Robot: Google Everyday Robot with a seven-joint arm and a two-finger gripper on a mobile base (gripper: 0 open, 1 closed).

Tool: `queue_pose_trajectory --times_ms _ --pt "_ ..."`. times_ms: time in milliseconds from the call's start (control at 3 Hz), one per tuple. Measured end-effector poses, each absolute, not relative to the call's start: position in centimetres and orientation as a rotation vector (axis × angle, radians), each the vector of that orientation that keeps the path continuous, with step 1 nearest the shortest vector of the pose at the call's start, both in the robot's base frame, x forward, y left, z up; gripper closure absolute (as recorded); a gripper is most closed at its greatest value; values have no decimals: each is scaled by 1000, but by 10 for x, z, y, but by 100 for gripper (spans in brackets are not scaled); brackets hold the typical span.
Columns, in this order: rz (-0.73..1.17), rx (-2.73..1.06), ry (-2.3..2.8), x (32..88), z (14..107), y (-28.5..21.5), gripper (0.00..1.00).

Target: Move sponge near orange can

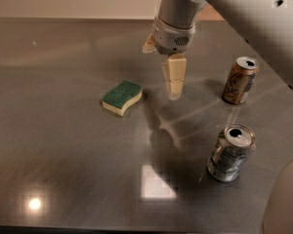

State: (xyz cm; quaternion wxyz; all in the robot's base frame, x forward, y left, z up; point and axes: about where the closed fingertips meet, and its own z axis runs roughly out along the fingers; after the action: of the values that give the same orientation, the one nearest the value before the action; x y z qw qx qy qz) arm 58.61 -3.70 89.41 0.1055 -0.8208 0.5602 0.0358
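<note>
The sponge (122, 97), dark green on top over pale yellow foam, lies flat on the grey table left of centre. The orange can (240, 80) stands upright at the right, well apart from the sponge. My gripper (174, 84) hangs from the arm above the table between them. It is a little right of the sponge and above it, touching neither the sponge nor the can, and it holds nothing.
A silver-grey can with green print (230, 152) stands at the front right, nearer the camera than the orange can. The arm (244, 13) crosses the upper right of the view. The grey table (63, 145) reaches to the wall at the back.
</note>
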Motion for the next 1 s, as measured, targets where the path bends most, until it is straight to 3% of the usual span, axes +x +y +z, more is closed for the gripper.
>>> queue_pose_trajectory --times_ms 1000 --pt "213 -2447 1625 590 868 10 0"
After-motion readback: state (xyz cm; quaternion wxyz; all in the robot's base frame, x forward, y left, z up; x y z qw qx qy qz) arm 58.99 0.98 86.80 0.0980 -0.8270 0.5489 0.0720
